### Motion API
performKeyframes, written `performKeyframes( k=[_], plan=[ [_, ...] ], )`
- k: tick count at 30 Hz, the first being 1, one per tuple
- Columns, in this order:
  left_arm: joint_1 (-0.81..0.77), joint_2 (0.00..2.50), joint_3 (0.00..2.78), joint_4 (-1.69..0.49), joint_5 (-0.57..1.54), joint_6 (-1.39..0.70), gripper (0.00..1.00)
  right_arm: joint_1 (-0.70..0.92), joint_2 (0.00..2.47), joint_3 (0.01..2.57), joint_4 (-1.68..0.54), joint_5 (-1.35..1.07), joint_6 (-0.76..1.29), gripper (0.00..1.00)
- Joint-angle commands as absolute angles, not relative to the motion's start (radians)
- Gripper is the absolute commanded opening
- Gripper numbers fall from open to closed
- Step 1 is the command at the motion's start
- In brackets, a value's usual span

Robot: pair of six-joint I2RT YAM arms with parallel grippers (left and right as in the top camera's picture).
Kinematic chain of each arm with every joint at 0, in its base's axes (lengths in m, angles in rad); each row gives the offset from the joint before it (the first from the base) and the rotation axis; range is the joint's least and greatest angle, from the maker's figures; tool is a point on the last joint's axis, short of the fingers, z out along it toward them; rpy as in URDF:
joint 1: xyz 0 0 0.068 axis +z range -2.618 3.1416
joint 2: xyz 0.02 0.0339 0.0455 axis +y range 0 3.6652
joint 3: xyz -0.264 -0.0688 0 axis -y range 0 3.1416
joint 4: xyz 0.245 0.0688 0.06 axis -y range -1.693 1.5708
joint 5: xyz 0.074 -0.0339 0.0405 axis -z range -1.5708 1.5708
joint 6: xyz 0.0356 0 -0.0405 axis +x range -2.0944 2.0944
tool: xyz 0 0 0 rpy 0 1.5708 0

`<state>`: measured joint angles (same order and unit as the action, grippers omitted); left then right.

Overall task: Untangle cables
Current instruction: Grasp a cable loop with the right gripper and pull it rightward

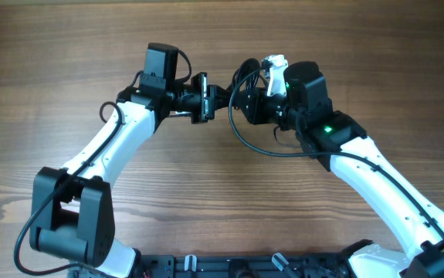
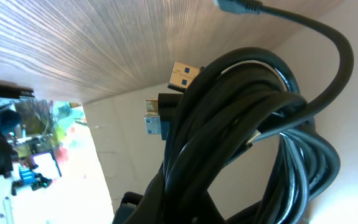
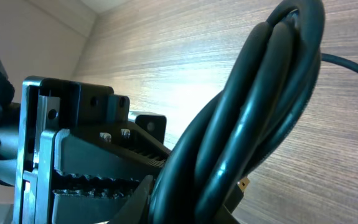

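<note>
The cables [image 1: 244, 83] are a coiled black bundle held above the table between both grippers. One loose strand [image 1: 262, 149] loops down toward the front. My left gripper [image 1: 218, 102] is shut on the bundle's left side. My right gripper [image 1: 249, 105] is shut on its right side. In the left wrist view the bundle [image 2: 247, 130] fills the frame, with gold and silver plug ends [image 2: 182, 74] sticking out and my fingers [image 2: 179, 208] closed on the strands. In the right wrist view the dark-teal strands [image 3: 259, 106] rise from my jaws [image 3: 228, 214], with the left gripper [image 3: 85, 155] close beside them.
The wooden table [image 1: 206, 193] lies under both arms. A small white piece [image 1: 276, 65] shows on top by the right wrist. The arms' bases stand at the front edge [image 1: 229, 266].
</note>
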<state>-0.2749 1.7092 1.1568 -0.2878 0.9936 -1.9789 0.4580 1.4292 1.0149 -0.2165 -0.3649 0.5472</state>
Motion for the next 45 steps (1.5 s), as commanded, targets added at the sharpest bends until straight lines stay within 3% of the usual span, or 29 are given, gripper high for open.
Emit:
performKeyframes(
  k=[1, 13, 20, 23, 36, 39, 45],
  plan=[
    [-0.210, 1.687, 1.169, -0.267, 0.947, -1.917, 0.04, 0.439, 1.415, 0.995, -0.347, -0.228, 0.610, 0.14],
    [-0.198, 1.687, 1.169, -0.267, 0.871, -1.859, 0.04, 0.439, 1.300, 0.995, -0.448, -0.184, 0.577, 0.05],
    [-0.199, 1.687, 1.169, -0.263, 1.026, -1.920, 0.04, 0.440, 1.333, 0.995, -0.283, -0.280, 0.470, 0.42],
    [-0.199, 1.687, 1.169, -0.263, 1.056, -1.919, 0.04, 0.442, 1.372, 0.995, -0.224, -0.333, 0.470, 0.48],
    [-0.205, 1.687, 1.169, -0.263, 1.054, -1.918, 0.04, 0.484, 1.466, 0.995, -0.165, -0.386, 0.470, 0.47],
    [-0.217, 1.687, 1.169, -0.263, 1.054, -1.916, 0.04, 0.485, 1.501, 0.994, -0.134, -0.331, 0.471, 0.41],
    [-0.217, 1.687, 1.169, -0.263, 1.055, -1.888, 0.04, 0.485, 1.515, 0.995, -0.086, -0.180, 0.539, 0.21]
  ],
)
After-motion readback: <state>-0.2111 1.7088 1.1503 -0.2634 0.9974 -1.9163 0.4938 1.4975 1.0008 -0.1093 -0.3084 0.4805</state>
